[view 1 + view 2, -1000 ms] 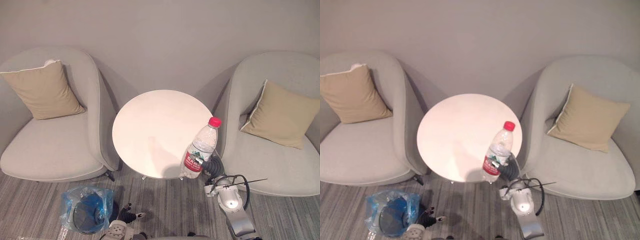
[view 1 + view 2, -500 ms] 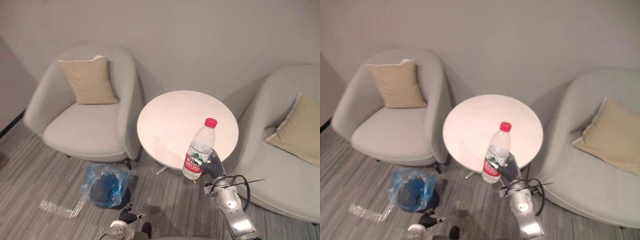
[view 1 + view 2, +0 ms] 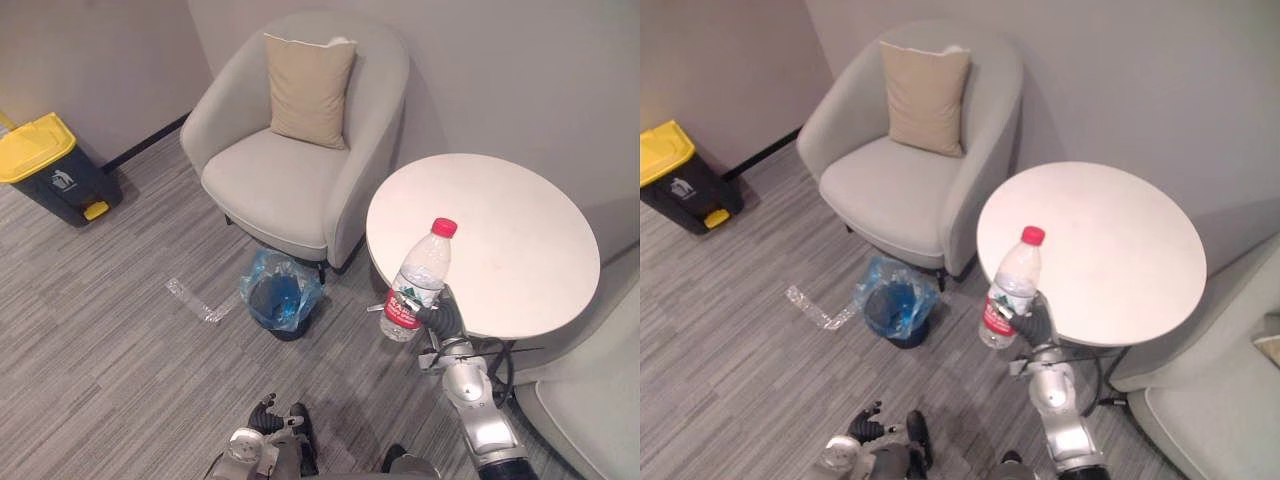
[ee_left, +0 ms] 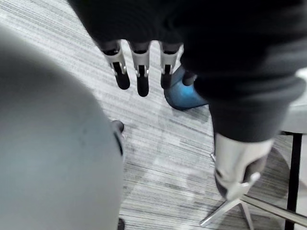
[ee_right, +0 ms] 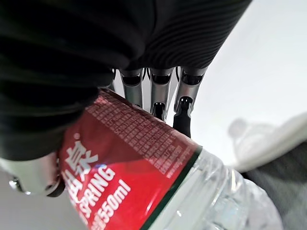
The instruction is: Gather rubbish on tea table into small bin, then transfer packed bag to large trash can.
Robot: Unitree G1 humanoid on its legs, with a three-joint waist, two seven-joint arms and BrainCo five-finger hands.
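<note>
A clear plastic bottle with a red cap and red label stands upright in my right hand, off the near left edge of the round white tea table, above the floor. The right wrist view shows the fingers curled round the bottle's label. The small dark bin, lined with a blue bag, sits on the floor to the left of the bottle, by the armchair. My left hand hangs well above the floor, its fingers relaxed and holding nothing.
A dark trash can with a yellow lid stands against the wall at the far left. A grey armchair with a tan cushion is behind the small bin. An L-shaped mark of shiny tape lies on the carpet left of the bin.
The camera has swung to the left, bringing the yellow-lidded can into view. The bottle stays in my right hand and now hangs beside the table's edge, nearer the small bin.
</note>
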